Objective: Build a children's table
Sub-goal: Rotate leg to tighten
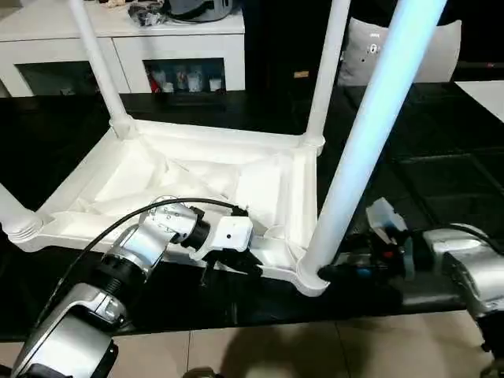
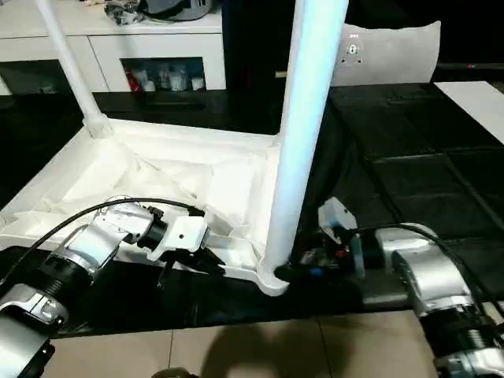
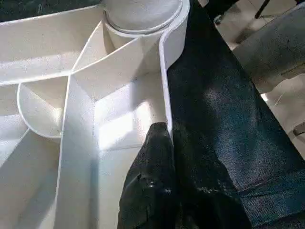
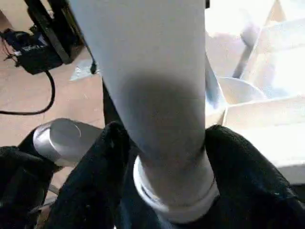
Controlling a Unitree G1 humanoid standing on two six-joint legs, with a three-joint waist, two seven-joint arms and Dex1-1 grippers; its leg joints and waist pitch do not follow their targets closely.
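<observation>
The table top [image 1: 197,169] lay upside down on the black desk [image 1: 441,181], ribbed underside facing up. Four legs stood upright in its corner sockets: the near right leg [image 1: 370,126], the far right leg [image 1: 327,67], the far left leg [image 1: 98,59], and the near left leg [image 1: 12,213] at the picture edge.

Left tool [image 1: 228,264]: fingers [image 3: 152,191] shut on the thin near rim wall of the top, holding it. Their tips straddled the near rim of the top [image 3: 164,86], one inside the rim wall and one outside, close to the near right socket [image 3: 140,16]. The left forearm [image 1: 142,244] reached in over the near edge of the top, a black cable arching above it.

Right tool [image 4: 167,157]: one black finger [image 4: 95,176] sat on each side of the near right leg's base [image 4: 162,119], just above the socket collar [image 4: 174,198]. The fingers stood close against the leg; firm clamping versus mere contact could not be told. It came in from the right, level with the desk.

Background: a white cabinet [image 1: 118,47] with glass doors stood beyond the desk, with a white chair back [image 1: 402,47] to its right. Pale tile floor [image 1: 315,350] showed in front of the desk.
</observation>
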